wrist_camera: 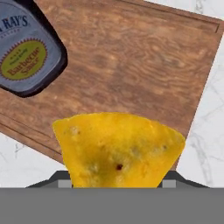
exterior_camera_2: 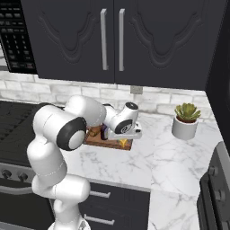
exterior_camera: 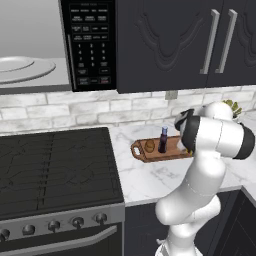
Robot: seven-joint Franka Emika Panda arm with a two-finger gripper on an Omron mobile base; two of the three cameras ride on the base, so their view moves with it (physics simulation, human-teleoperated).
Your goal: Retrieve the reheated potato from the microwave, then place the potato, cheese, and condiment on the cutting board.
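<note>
Cheese wedge held between the gripper's fingers above the cutting board's near edge.

In the hand view the cheese [wrist_camera: 118, 151] sits at 6 o'clock, clamped in the gripper [wrist_camera: 117, 180], its lower part overhanging the cutting board [wrist_camera: 131, 65] edge and the white marble tabletop [wrist_camera: 210, 131]. The condiment [wrist_camera: 27, 48] stands at 10 o'clock on the board, apart from the wedge; bare wood lies open from 12 to 2 o'clock. In the left base view the potato [exterior_camera: 150, 145] rests just beside the bottle at its 9 o'clock, near the board's handle end. The microwave [exterior_camera: 60, 45] hangs at 11 o'clock, door open, above the stove [exterior_camera: 55, 170]. A potted plant [exterior_camera_2: 186, 119] stands well apart at the board's 3 o'clock in the right base view.
</note>
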